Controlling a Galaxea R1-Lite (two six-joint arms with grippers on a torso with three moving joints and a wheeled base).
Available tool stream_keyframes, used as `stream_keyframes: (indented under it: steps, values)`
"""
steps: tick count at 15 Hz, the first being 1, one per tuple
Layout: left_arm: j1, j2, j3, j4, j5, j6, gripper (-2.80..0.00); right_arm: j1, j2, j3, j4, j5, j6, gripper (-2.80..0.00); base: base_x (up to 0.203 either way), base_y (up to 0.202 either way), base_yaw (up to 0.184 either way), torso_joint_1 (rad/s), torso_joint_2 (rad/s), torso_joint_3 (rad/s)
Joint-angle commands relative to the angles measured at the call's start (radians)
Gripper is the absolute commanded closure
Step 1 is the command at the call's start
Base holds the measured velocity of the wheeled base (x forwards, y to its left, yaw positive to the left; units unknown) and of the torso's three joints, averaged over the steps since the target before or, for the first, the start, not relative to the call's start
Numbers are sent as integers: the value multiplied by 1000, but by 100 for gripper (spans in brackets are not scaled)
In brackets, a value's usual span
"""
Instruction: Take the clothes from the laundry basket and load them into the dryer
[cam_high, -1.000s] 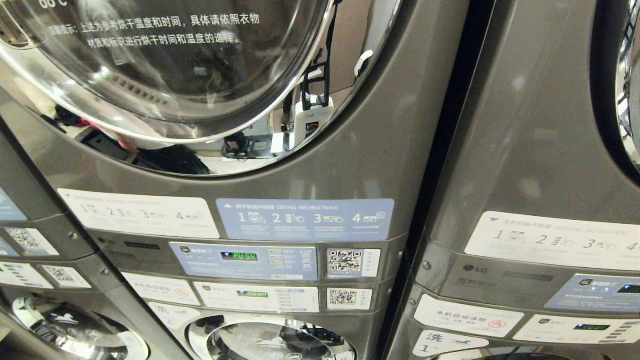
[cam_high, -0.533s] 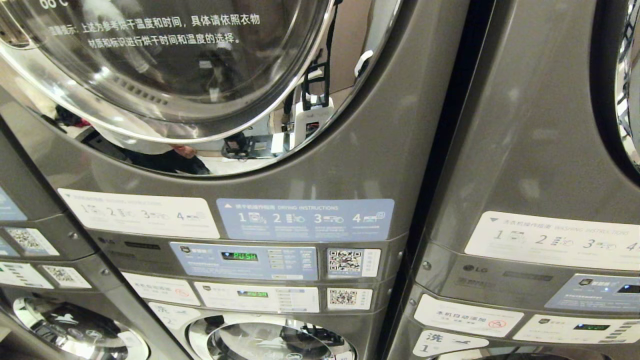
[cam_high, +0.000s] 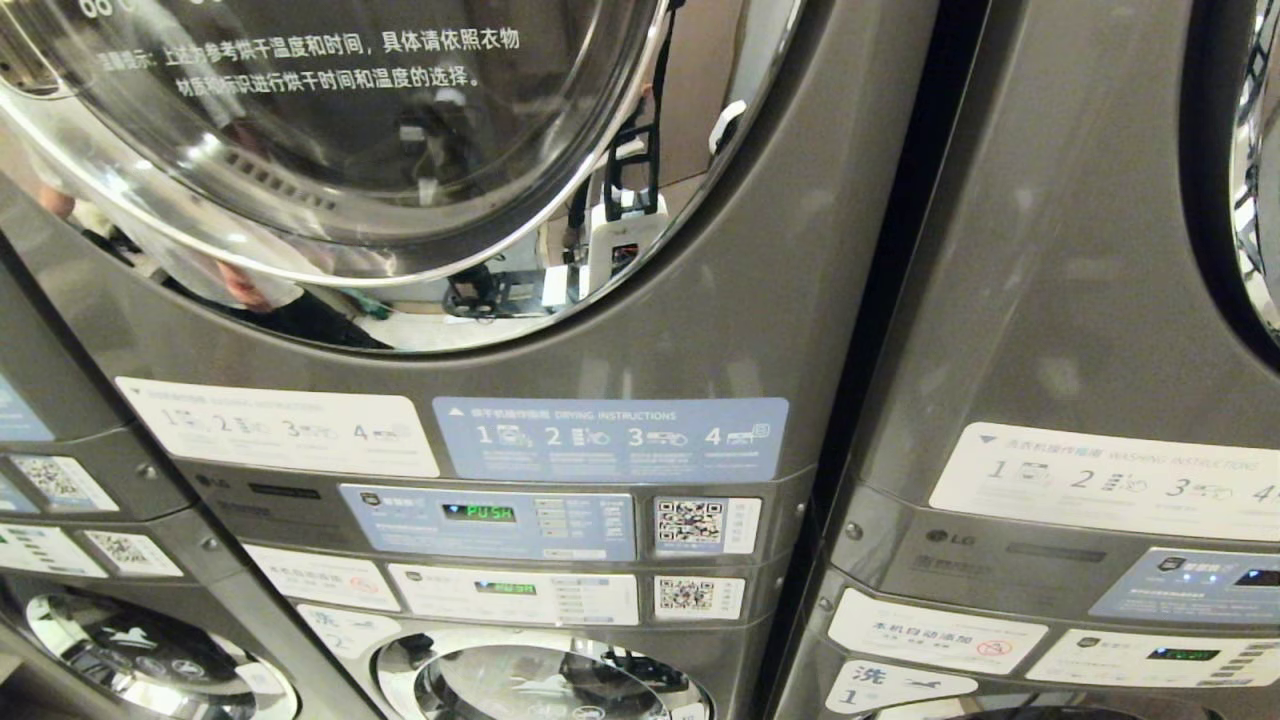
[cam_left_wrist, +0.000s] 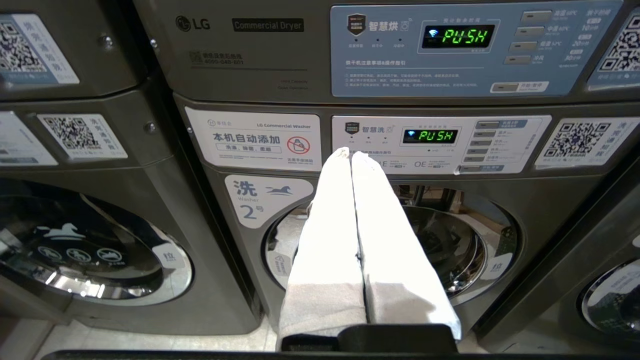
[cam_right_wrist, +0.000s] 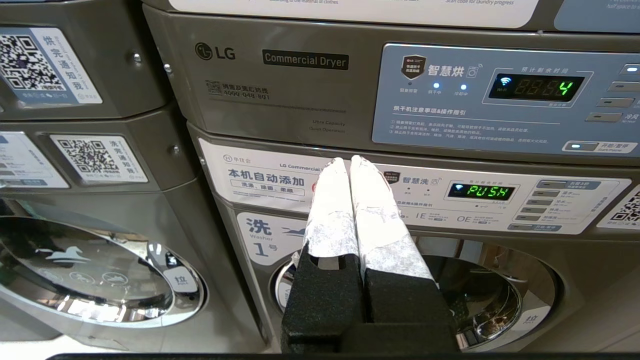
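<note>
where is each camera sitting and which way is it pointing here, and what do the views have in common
Head view: on the robot's head, facing the dryer door and the panels under it; no arm shows.
Left wrist view: behind the shut left gripper, facing the washer marked 2.
Right wrist view: behind the shut right gripper, facing the washer marked 1.
Shared: head and left wrist views both show the green PUSH display.

Neither arm shows in the head view. In the left wrist view the left gripper (cam_left_wrist: 350, 154) reaches straight out toward twelve o'clock, level, its two white-wrapped fingers (cam_left_wrist: 327, 220) pressed flat together with nothing between them. In the right wrist view the right gripper (cam_right_wrist: 348, 161) holds the same pose: jaws closed tip to tip, empty, white wrapping over black bases.
</note>
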Motion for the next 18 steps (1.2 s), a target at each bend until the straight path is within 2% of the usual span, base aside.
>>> stream_keyframes:
  steps: [1,3,4,5,7,8,11,14,18]
  values:
    - [0,-3,-1,2,1,-4,0,0,0,0,0,0,0,0,0,0,0,0,0,0]
    - [0,-3,-2,3,-4,9,0,0,-1,0,0,0,0,0,0,0,0,0,0,0]
    - [0,-3,-1,2,-10,42,0,0,0,0,1,4,-13,0,0,0,0,0,0,0]
    - [0,-1,-1,2,-17,69,0,0,0,1,3,13,-58,0,0,0,0,0,0,0]
    - [0,-3,1,1,-12,45,0,0,0,1,2,56,-233,0,0,0,0,0,0,0]
    - [0,-3,4,-8,-11,44,0,0,0,0,3,65,-230,0,0,0,0,0,0,0]
    - [0,-3,5,-17,-12,35,0,0,0,-1,2,38,-61,0,0,0,0,0,0,0]
    - [0,-3,5,-17,-12,35,0,0,0,0,7,26,-106,0,0,0,0,0,0,0]
    - [0,-3,5,-18,-12,33,0,0,-2,1,7,28,-99,0,0,0,0,0,0,0]
